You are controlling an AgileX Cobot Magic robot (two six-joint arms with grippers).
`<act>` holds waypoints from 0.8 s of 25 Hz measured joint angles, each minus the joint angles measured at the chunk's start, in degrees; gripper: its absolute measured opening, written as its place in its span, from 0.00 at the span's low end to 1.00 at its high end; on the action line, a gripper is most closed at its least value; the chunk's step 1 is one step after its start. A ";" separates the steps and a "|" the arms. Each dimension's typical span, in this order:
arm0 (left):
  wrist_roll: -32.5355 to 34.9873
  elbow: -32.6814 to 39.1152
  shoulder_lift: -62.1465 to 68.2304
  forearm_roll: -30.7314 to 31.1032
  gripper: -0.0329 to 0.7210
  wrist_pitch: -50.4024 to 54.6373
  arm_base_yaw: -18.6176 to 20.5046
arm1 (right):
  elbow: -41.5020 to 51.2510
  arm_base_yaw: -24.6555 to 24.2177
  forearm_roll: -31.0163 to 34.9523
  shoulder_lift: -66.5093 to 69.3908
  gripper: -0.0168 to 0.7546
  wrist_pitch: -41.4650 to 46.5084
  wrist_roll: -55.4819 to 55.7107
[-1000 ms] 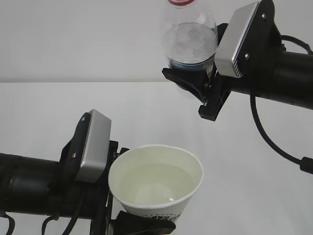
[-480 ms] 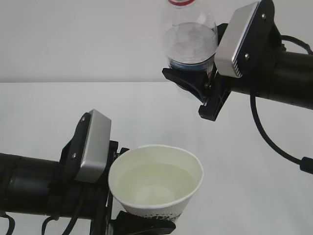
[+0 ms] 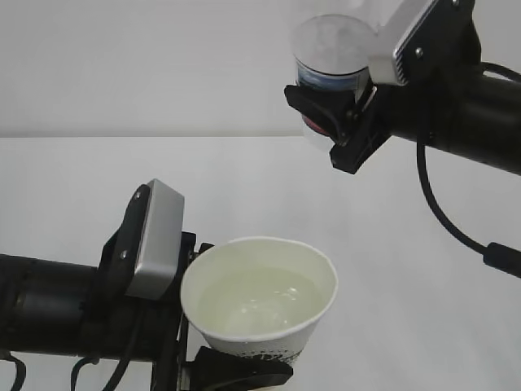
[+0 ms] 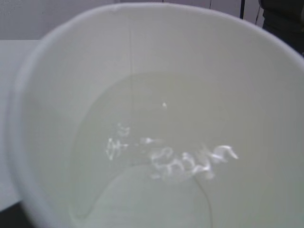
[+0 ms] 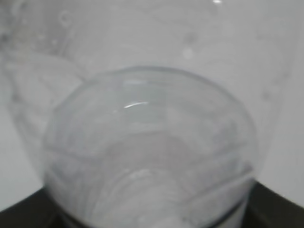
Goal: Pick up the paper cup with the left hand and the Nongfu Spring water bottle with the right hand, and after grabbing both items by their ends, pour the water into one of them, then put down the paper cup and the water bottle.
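Plain white tabletop w/ pale wall behind; cup & bottle both held above it.

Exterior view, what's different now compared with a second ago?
The right hand has lifted and swung the Nongfu Spring water bottle up and to the right, so its base faces the camera and its red neck ring is out of frame. The water now ripples. The left hand and paper cup stayed put; both grips unchanged.
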 joint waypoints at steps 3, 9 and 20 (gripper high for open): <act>0.00 0.00 0.00 -0.09 0.75 0.10 0.00 | 0.00 0.00 1.03 0.79 0.63 0.98 0.00; 0.00 0.00 0.00 -0.27 0.75 0.10 0.00 | 0.00 0.00 6.47 2.87 0.63 1.87 0.00; 0.00 0.00 0.00 -0.41 0.75 0.10 0.00 | 0.00 -0.10 17.44 3.38 0.63 2.16 -3.37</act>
